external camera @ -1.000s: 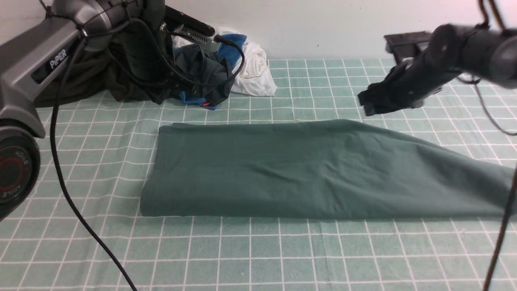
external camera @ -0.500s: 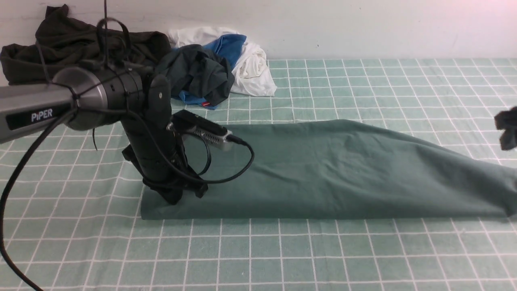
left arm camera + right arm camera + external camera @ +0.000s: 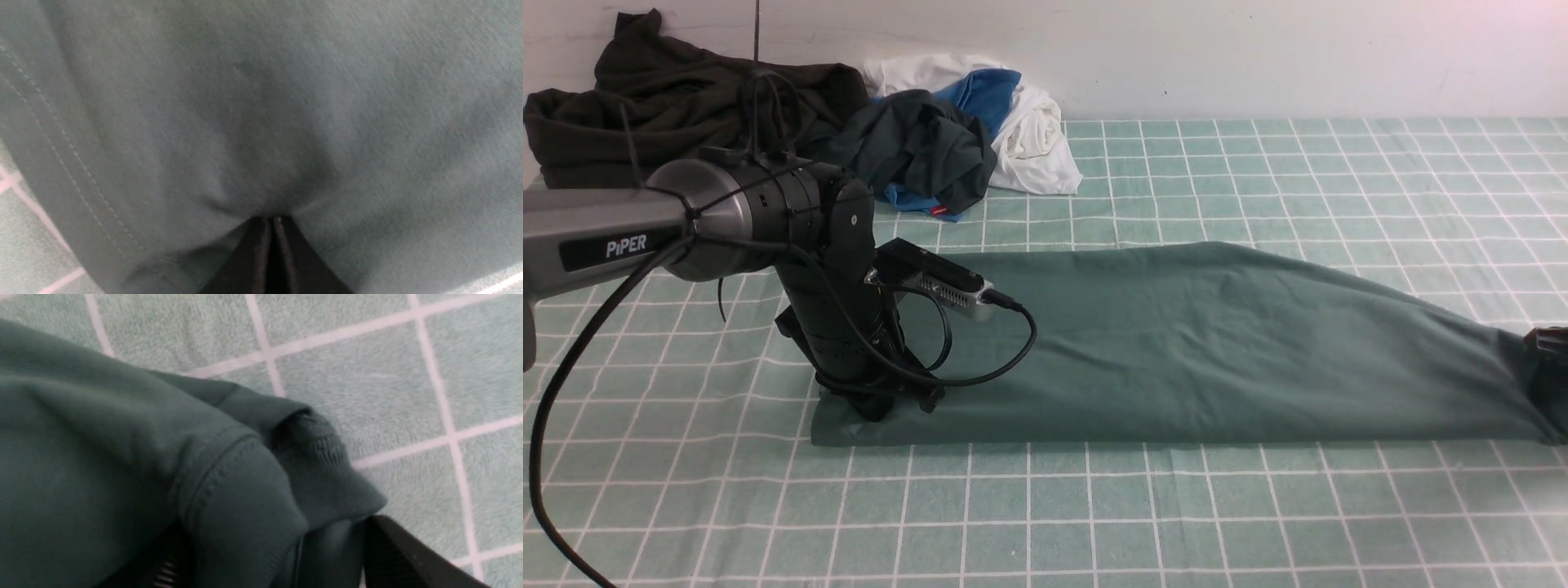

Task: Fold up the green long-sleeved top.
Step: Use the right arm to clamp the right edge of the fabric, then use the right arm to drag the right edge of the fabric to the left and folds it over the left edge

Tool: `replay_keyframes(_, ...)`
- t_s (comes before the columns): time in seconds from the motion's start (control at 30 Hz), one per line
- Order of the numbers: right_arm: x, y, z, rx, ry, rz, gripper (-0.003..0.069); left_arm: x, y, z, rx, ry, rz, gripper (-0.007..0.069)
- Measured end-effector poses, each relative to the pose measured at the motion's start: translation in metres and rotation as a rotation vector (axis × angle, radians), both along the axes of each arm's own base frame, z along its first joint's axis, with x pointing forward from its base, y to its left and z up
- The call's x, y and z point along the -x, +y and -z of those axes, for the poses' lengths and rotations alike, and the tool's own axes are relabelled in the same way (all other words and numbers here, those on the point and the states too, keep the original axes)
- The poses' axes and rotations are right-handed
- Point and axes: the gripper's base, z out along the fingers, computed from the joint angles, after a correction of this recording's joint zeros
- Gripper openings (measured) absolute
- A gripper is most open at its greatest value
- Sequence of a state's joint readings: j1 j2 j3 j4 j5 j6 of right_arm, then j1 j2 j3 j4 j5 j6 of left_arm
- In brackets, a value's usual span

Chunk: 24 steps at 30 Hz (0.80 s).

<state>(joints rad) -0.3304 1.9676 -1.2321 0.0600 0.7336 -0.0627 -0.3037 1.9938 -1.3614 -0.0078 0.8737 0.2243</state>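
The green long-sleeved top lies as a long flat band across the mint grid cloth. My left gripper stands on its left end, near the front corner. In the left wrist view the left gripper is shut, with the top puckered at its tips. My right gripper is at the top's far right end, mostly out of the front view. In the right wrist view the right gripper is open, with a ribbed, seamed fold of the top between its fingers.
A heap of clothes lies at the back left by the wall: a blackish-green garment, a dark teal one, and blue and white pieces. The mint grid cloth covers the table. The left arm's cable hangs at front left.
The left arm came down from the back left onto the top's left end and settled lower. The right arm swung from the back right down to the top's right end.
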Motion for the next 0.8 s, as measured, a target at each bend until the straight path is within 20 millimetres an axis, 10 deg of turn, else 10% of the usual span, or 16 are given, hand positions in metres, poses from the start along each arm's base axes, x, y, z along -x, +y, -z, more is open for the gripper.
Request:
replay_keyframes(0.33, 0.001, 0.004, -0.01, -0.011, -0.016, -0.071, 0.0081, 0.002, 0.003, -0.011, -0.023, -0.032, 0.014, -0.0003)
replay_keyframes(0.47, 0.003, 0.005, -0.059, 0.041, -0.098, -0.072, 0.0022, 0.01, 0.01, -0.046, -0.042, -0.106, 0.008, -0.0003)
replay_keyframes(0.6, 0.001, 0.048, -0.154, 0.105, -0.289, -0.179, 0.0021, 0.038, 0.023, -0.12, -0.026, -0.265, -0.067, -0.0003)
replay_keyframes(0.73, 0.001, 0.11, -0.206, 0.089, -0.415, -0.341, 0.0022, 0.063, 0.032, -0.162, 0.002, -0.358, -0.092, -0.0003)
replay_keyframes(0.8, 0.002, 0.172, -0.232, 0.034, -0.497, -0.501, 0.0022, 0.087, 0.04, -0.193, 0.023, -0.424, -0.104, -0.0003)
